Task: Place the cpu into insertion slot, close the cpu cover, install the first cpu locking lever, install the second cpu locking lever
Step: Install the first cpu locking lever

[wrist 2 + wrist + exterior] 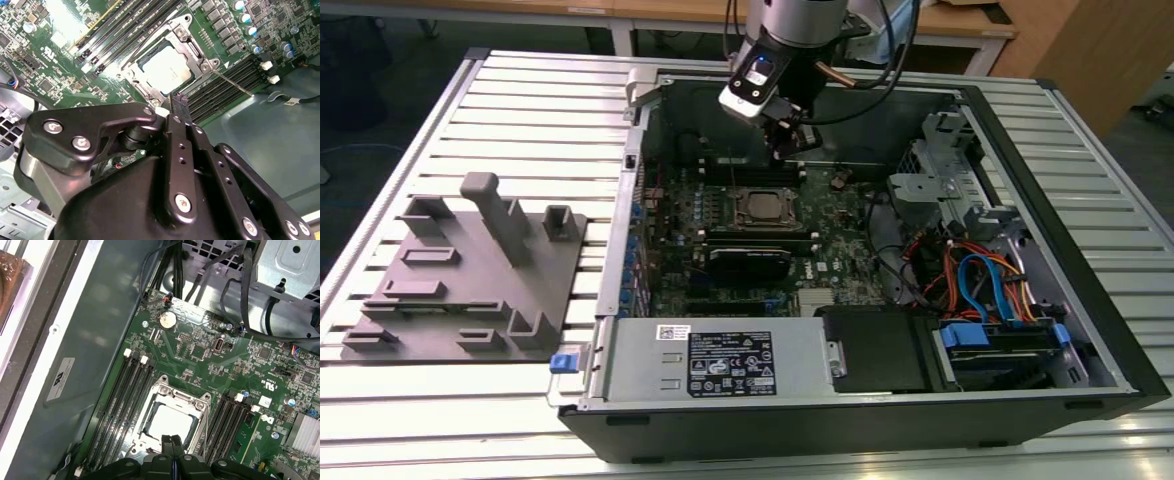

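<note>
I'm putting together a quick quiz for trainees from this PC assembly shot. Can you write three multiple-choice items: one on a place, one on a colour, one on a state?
1. Where is the cpu?
A. Held up in the air
B. In the insertion slot
C. Lying outside the computer

2. What colour is the circuit board around it?
A. Red
B. Blue
C. Green

3. How are the fingers?
A. Shut, holding nothing
B. Spread wide
C. Shut on the cpu

Answers:
1 B, its silvery top sits framed in the socket in both wrist views.
2 C, the board is plainly green.
3 A, the fingers meet with nothing between them, while the cpu lies in the socket.
</note>
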Tool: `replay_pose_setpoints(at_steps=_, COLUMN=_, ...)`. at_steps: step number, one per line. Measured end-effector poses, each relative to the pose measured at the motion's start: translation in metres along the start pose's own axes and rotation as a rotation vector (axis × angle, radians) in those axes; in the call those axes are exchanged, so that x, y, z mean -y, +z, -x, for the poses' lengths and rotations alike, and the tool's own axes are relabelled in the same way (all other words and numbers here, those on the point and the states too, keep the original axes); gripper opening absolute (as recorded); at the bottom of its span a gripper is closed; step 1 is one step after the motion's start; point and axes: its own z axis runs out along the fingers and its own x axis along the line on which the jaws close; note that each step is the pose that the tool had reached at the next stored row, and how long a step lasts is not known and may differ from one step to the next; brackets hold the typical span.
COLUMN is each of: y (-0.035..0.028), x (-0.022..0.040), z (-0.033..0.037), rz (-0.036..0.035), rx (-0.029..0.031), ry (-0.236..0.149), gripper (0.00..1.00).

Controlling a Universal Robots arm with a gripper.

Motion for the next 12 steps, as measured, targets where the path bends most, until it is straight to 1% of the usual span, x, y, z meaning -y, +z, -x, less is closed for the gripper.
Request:
replay_pose_setpoints(at_steps=4, y=-0.0001, x=0.0020, z=-0.0008, rz=-0.0002, rx=0.0001, ry=0.000, gripper=0.10)
replay_pose_setpoints(at_steps=12, y=-0.0001, x=0.0023, z=-0.0009, rz=-0.0002, rx=0.0001, ry=0.000, gripper=0.10)
